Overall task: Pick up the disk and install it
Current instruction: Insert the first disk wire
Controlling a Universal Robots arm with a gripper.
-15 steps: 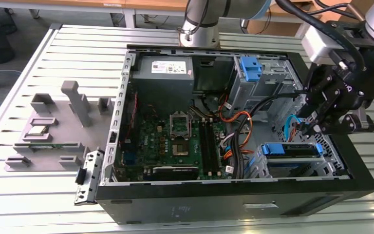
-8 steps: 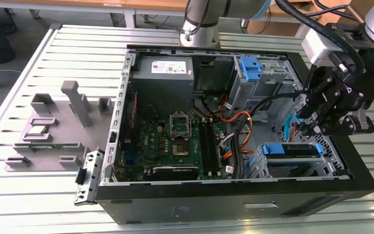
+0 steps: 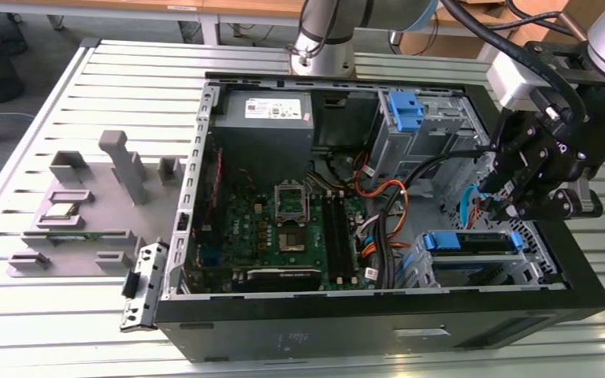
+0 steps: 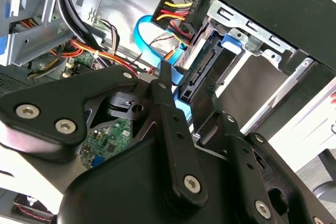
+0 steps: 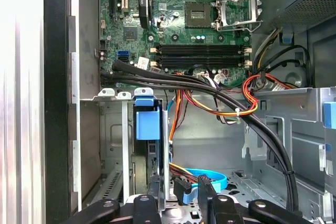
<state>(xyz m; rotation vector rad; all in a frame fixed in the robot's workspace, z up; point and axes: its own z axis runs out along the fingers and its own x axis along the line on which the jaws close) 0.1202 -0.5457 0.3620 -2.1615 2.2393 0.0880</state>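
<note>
The disk (image 3: 471, 241) sits in the drive bay at the corner of the open computer case on the exterior view's right, its blue carrier facing up. In the first wrist view the carrier's blue handle tab (image 5: 147, 121) stands upright in the bay. In the second wrist view the disk (image 4: 205, 64) is seen edge-on, with power and blue data cables at its end. My gripper (image 3: 507, 211) hovers just above that cabled end, a little toward the exterior view's right. It is open in both wrist views (image 4: 188, 83) (image 5: 179, 195), its black fingers (image 4: 164, 80) spread on either side of the disk's end and holding nothing.
A thick black cable bundle (image 5: 220, 95) and orange wires cross the case beside the bay. The motherboard (image 3: 281, 220) lies in the middle, a grey power supply (image 3: 265, 110) and a blue bracket (image 3: 406, 110) at the back. Grey fixtures (image 3: 82, 205) stand on the slatted table.
</note>
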